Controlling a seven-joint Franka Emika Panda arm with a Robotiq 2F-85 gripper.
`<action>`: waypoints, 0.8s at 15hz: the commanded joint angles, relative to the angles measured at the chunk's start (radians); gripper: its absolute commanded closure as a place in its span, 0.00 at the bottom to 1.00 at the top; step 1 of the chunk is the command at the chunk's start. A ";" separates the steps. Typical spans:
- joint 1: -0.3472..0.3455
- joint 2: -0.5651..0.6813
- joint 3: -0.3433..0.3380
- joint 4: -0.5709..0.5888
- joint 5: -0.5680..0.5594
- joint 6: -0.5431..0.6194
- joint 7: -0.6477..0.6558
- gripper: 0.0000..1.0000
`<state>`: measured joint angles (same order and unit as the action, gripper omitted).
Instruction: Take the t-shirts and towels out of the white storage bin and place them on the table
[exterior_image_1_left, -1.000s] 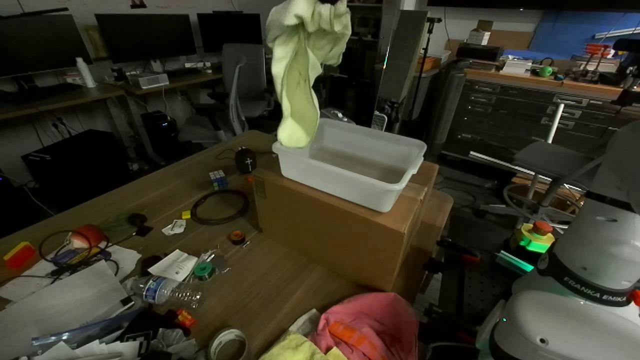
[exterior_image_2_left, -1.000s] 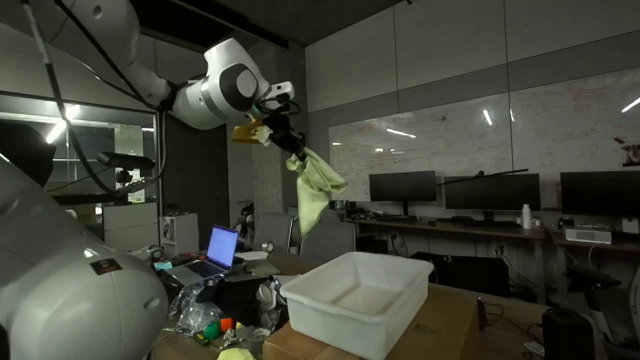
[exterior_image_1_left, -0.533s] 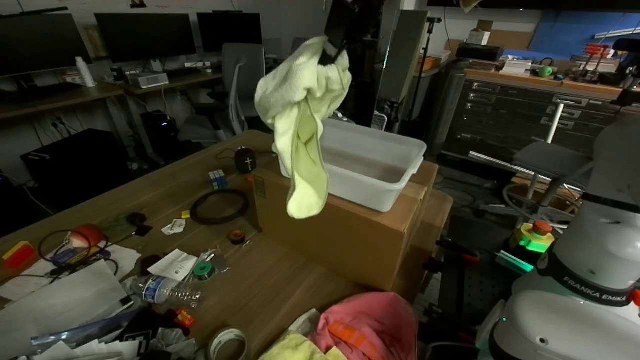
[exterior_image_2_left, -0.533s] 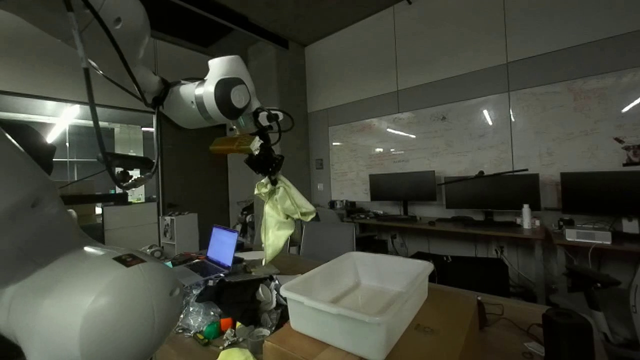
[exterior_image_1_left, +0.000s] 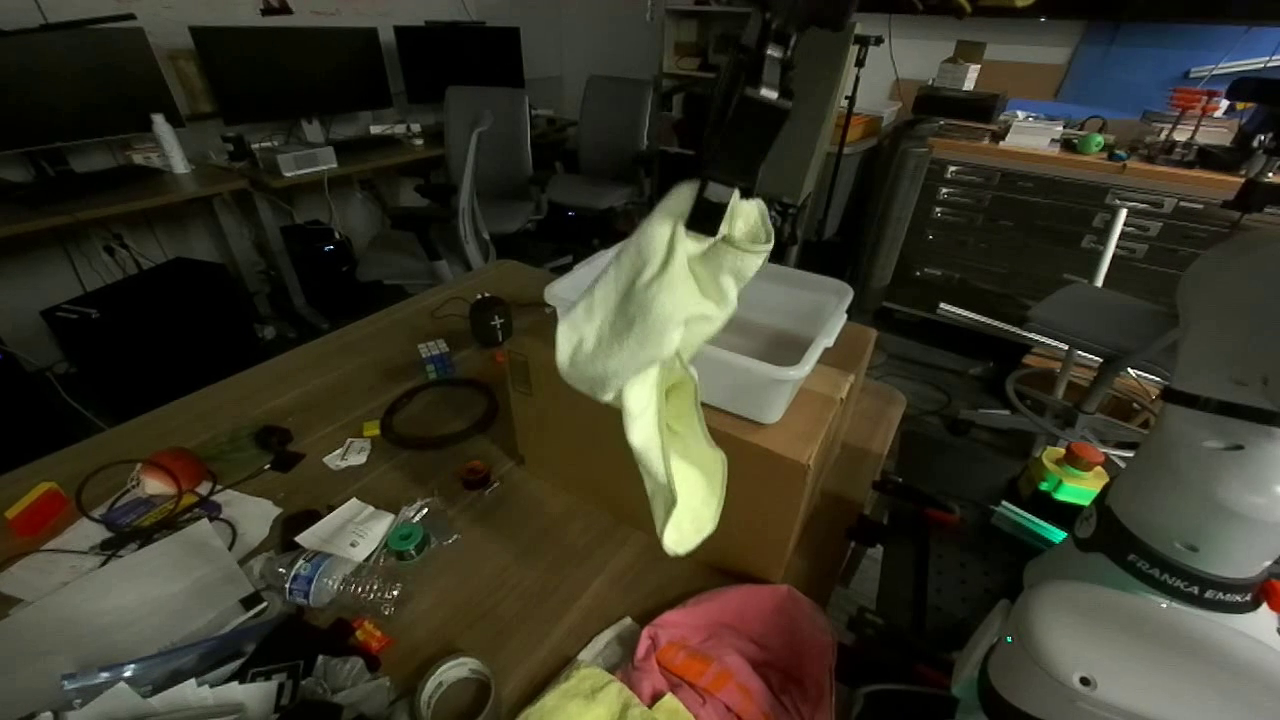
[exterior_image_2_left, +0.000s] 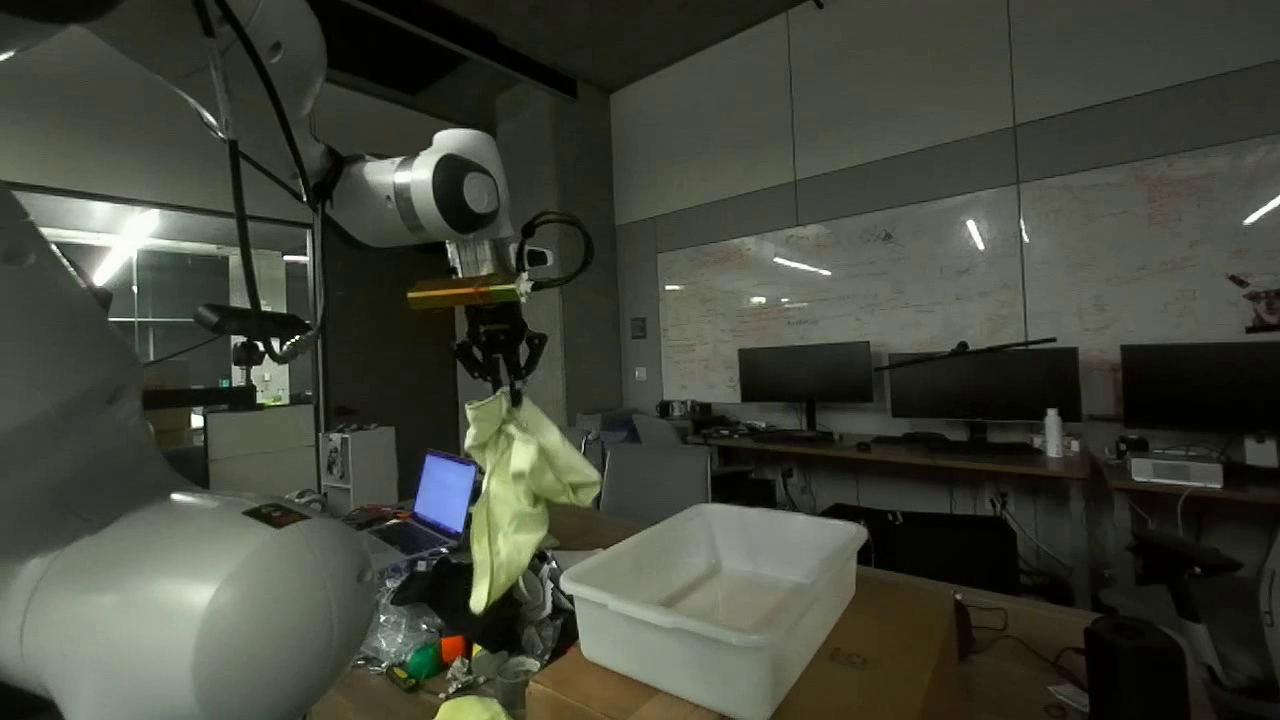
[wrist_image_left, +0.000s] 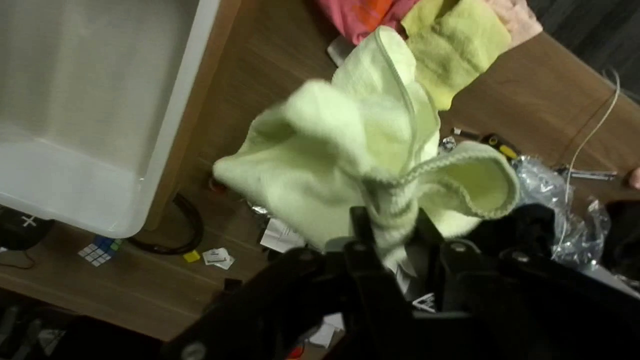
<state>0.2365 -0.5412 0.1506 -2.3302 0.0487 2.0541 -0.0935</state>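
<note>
My gripper (exterior_image_2_left: 507, 392) is shut on a light green towel, with its fingers pointing down. The towel (exterior_image_1_left: 640, 320) hangs crumpled in the air in both exterior views (exterior_image_2_left: 520, 490), beside the white bin. In the wrist view the towel (wrist_image_left: 310, 175) is pinched between the fingertips (wrist_image_left: 392, 220). The white storage bin (exterior_image_1_left: 745, 385) stands on a cardboard box; its bare floor shows in an exterior view (exterior_image_2_left: 670, 640) and its rim in the wrist view (wrist_image_left: 177, 95). A pink cloth (exterior_image_1_left: 745, 640) and a yellow cloth (wrist_image_left: 457, 45) lie on the table, with a peach cloth (wrist_image_left: 515, 22) beside them.
The cardboard box (exterior_image_1_left: 660, 480) raises the bin above the table (exterior_image_1_left: 570, 570). A plastic bottle (exterior_image_1_left: 325, 580), a tape roll (exterior_image_1_left: 457, 690), a cable coil (exterior_image_1_left: 440, 440) and papers lie on the table. A laptop (exterior_image_2_left: 445, 495) and plastic wrap (exterior_image_2_left: 400, 630) are to the left of the bin in exterior view 2.
My gripper has come down with the towel and moved away from the bin, turning to point downward. The towel now hangs lower, nearer the cloths on the table. The bin has not moved.
</note>
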 joint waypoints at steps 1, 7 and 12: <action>0.002 0.053 -0.012 0.073 -0.052 -0.101 -0.132 0.44; -0.105 0.078 -0.001 0.054 -0.272 -0.174 -0.056 0.01; -0.188 0.047 -0.044 0.025 -0.394 -0.386 -0.006 0.00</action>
<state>0.0775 -0.4673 0.1267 -2.3065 -0.3048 1.7898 -0.1282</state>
